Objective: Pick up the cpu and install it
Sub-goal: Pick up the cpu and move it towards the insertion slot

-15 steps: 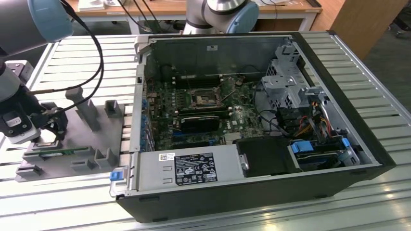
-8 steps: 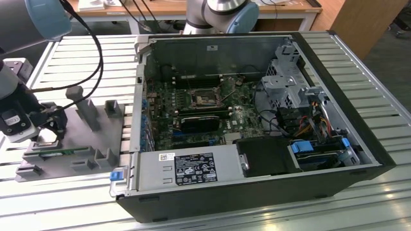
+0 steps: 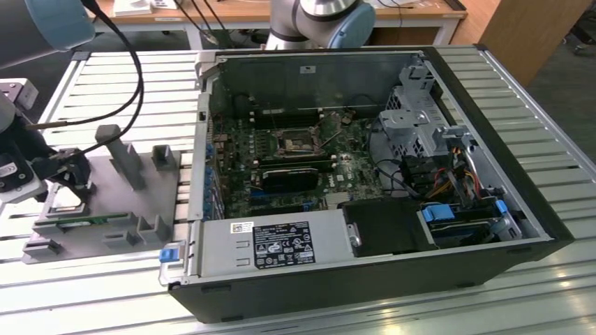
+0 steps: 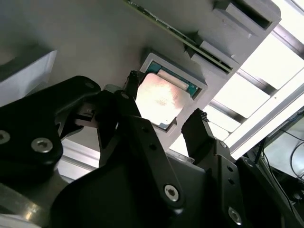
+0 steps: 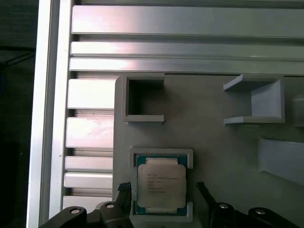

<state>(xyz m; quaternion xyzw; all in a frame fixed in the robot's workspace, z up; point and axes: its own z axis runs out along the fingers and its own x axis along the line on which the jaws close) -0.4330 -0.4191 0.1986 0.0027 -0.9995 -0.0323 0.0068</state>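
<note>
cpu (image 5: 161, 186) silver top, green rim | tray (image 5: 213, 137) grey | gripper (image 4: 165, 97) black

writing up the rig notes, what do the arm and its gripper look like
The arm has rounded silver-grey joints with pale blue end caps. Loose black cables hang beside it. The gripper is matt black, with angular linked fingers pinned by round silver screws.
</note>
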